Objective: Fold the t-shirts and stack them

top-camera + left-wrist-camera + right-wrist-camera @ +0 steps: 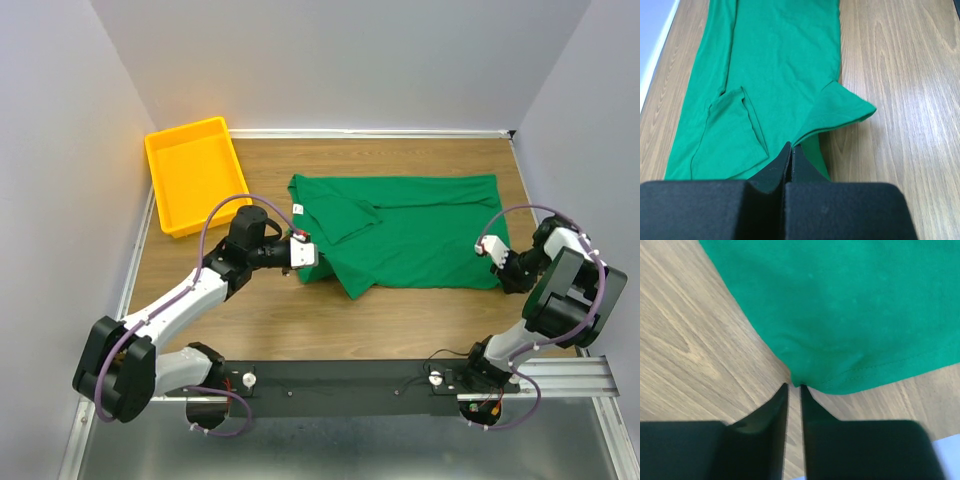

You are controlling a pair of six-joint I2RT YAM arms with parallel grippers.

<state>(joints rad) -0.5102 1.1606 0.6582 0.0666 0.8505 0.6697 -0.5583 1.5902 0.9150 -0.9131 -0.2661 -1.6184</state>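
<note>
The dark green t-shirt (420,225) lies lengthwise across the middle of the wooden table, partly folded, with a small white neck tag (298,208) at its left end. My left gripper (303,252) is at the shirt's near-left edge. In the left wrist view it (791,147) is shut on a fold of the green cloth (780,60), which lifts at the tips. My right gripper (490,248) is at the shirt's near-right corner. In the right wrist view its jaws (794,386) stand almost together, and the hem corner (850,305) is drawn to a point at the tips.
A yellow tray (192,172) with nothing in it stands at the back left of the table. Grey walls close off the left, back and right sides. Bare wood (400,320) lies between the shirt and the arm bases.
</note>
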